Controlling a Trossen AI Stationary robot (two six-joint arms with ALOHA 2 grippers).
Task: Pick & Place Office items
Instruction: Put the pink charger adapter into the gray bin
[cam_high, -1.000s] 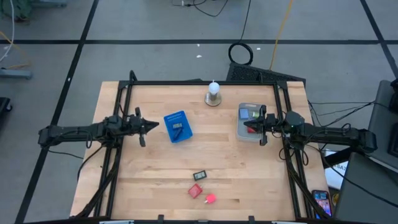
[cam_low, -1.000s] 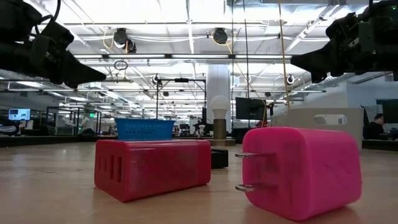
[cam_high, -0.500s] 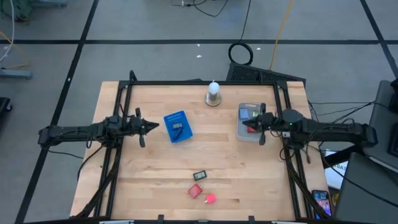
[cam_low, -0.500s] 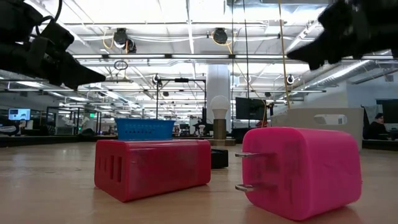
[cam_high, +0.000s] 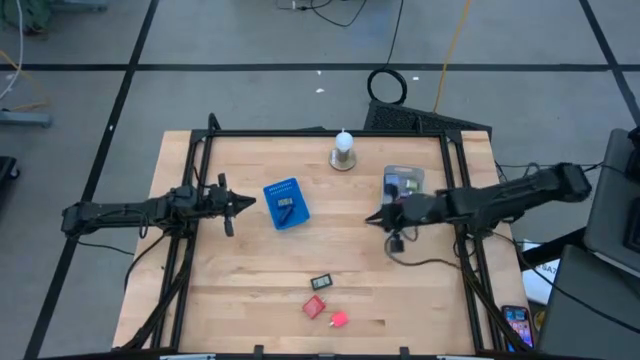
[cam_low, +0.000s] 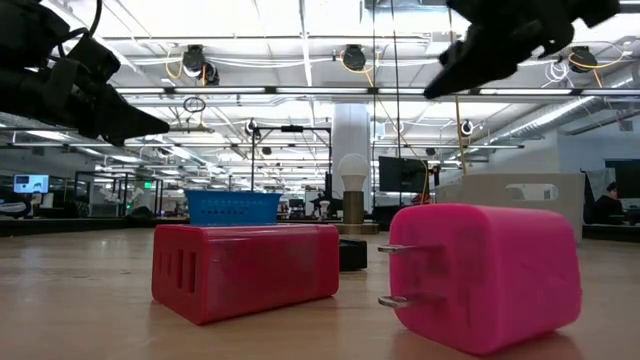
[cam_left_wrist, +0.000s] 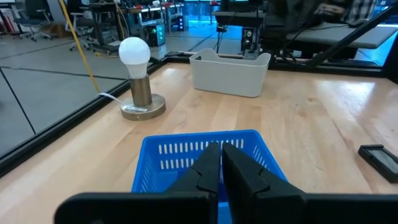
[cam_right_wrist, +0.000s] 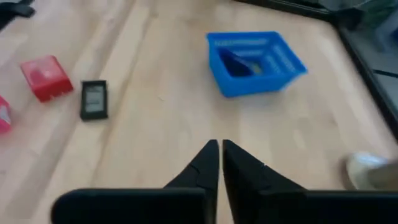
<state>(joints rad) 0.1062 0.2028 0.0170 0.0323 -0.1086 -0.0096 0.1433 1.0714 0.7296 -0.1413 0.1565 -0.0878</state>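
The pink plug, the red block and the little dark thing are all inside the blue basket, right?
Not quite. The pink plug, the red block and the little dark thing lie on the bare wooden table, near its front edge, well apart from the blue basket. The high view shows this.

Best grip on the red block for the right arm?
Come straight down on the red block and pinch its two long flat sides. It lies flat and boxy, with the pink plug and dark piece close by but apart. Right gripper is shut above the table.
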